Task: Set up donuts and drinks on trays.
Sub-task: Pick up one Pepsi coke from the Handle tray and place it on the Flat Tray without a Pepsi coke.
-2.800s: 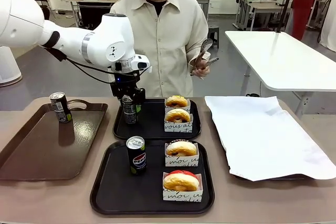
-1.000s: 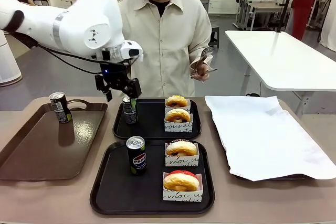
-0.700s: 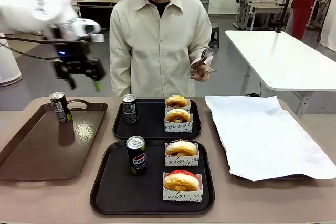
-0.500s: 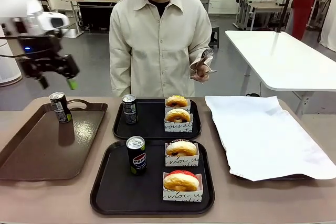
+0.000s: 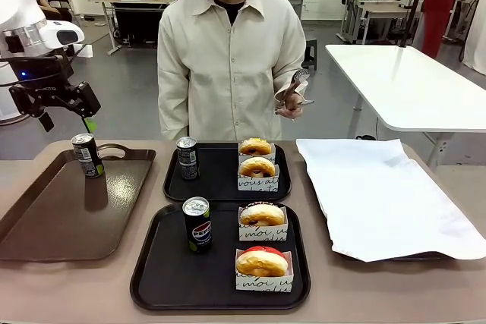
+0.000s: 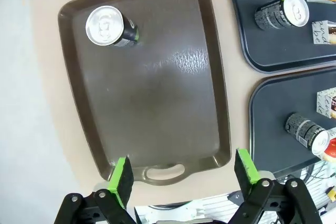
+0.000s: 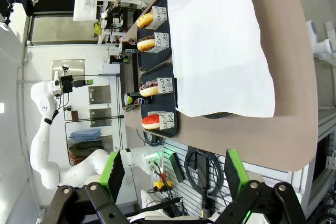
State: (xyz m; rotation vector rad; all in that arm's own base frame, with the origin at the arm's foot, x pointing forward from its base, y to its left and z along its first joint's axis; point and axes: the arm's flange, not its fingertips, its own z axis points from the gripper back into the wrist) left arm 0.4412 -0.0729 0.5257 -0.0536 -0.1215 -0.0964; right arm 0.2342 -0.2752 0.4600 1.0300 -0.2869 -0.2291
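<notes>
Worktop (image 5: 456, 294) runs the width of the room, tan, with the person (image 5: 231, 58) standing at the far side, tongs (image 5: 292, 85) held up in one hand, probably for handling donuts without touching them.

White paper-lined tray (image 5: 383, 195) at the right, bare, likely the spot the donuts came from. Glossy brown tray (image 5: 68, 202) with handles at the left, carrying one spare can (image 5: 87, 155) at its far corner, apparently the supply side for drinks.

Two black trays sit in the middle, one behind the other. Far tray (image 5: 220, 184): one can (image 5: 187, 158) at its left, two boxed donuts (image 5: 257, 165) at its right. Near tray (image 5: 163, 278): one can (image 5: 197, 224) at left, two boxed donuts (image 5: 262, 244) at right, the nearest iced red. Same layout on both, drinks left and donuts right, so each tray reads as a matched serving. The set-up looks about complete.

Left end effector (image 5: 64, 111) hangs high above the near half of the brown tray, fingers spread wide, nothing between them; its wrist view looks straight down on the spare can.

Right end effector (image 7: 170, 174) sits off beyond the right end of the worktop, green pads spread apart, holding nothing.
</notes>
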